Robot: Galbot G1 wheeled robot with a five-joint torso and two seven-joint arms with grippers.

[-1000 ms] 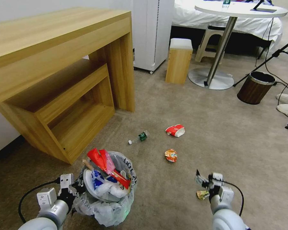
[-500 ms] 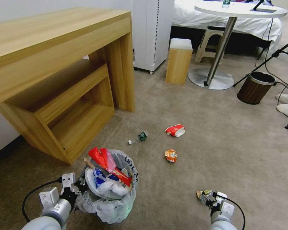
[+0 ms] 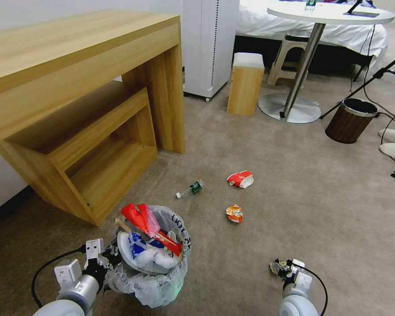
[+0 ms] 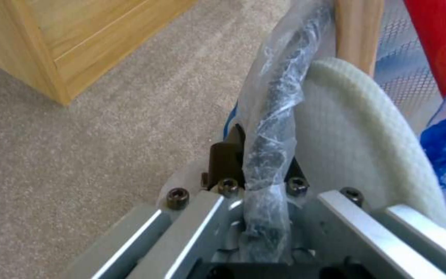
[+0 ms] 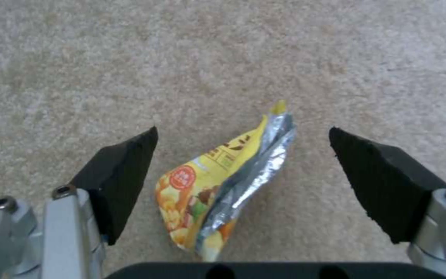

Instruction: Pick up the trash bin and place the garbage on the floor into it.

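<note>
Now, step: picking up floor litter, one piece at a time.
Left tool [image 3: 102, 259]: clamped on the bag-covered rim of the trash bin [image 3: 151, 281], holding it near the robot's left side, already heaped with wrappers.
Right tool [image 5: 244, 186]: spread wide, low over the floor [image 3: 294, 188], straddling a yellow foil wrapper [image 5: 223, 186] without gripping it.
Next move, as I judge: close squarely on the wrapper's crumpled middle, since thin foil can slip.
Remaining: green-label bottle [image 3: 191, 188], red carton [image 3: 240, 179], orange wrapper [image 3: 235, 213].
</note>
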